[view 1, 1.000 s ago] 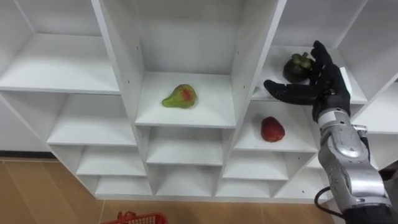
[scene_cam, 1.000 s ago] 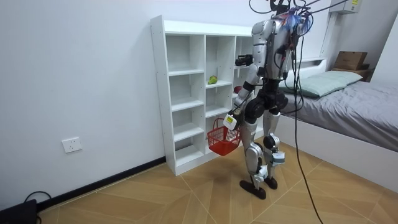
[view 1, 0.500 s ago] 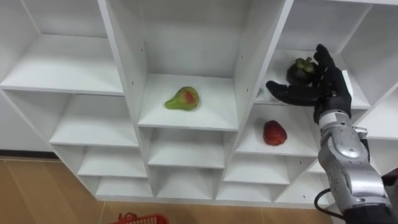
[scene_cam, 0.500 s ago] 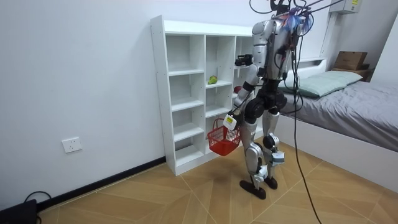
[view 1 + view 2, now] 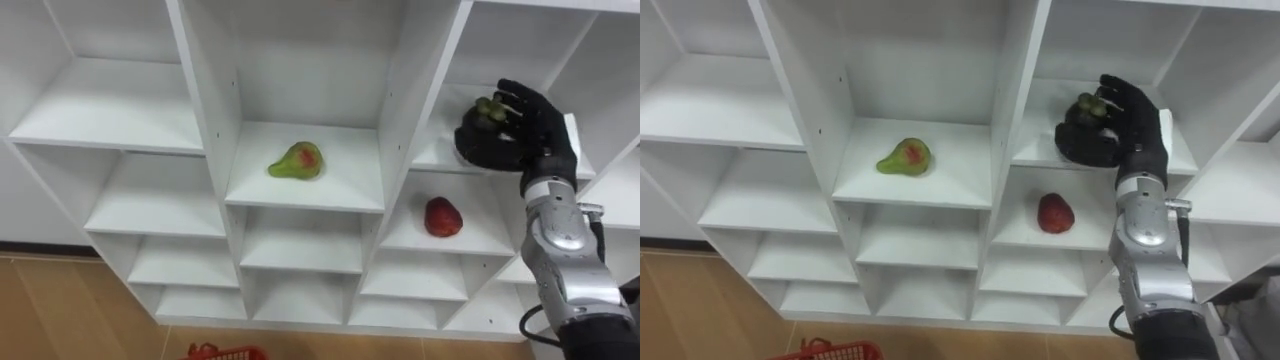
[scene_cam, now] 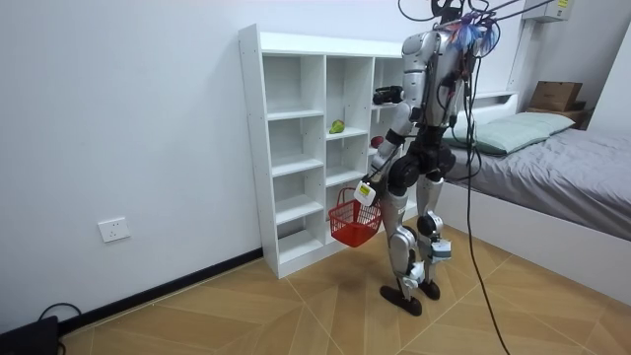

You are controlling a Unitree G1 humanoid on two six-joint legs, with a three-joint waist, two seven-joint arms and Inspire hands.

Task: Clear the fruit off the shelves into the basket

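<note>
Dark, hard-rinded mangosteen [image 5: 486, 108] sits on the shelf [image 5: 432, 158] at upper right of the frame, right hand [image 5: 525, 125] curled around it; probably light and smooth, best cupped round its body, not the leafy cap. Left hand [image 6: 371, 180] grips the red basket [image 6: 353, 221]

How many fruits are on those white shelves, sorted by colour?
Green pear: 1
Red fruit: 1
Dark fruit, being clasped by the right hand: 1
Total: 3
</note>
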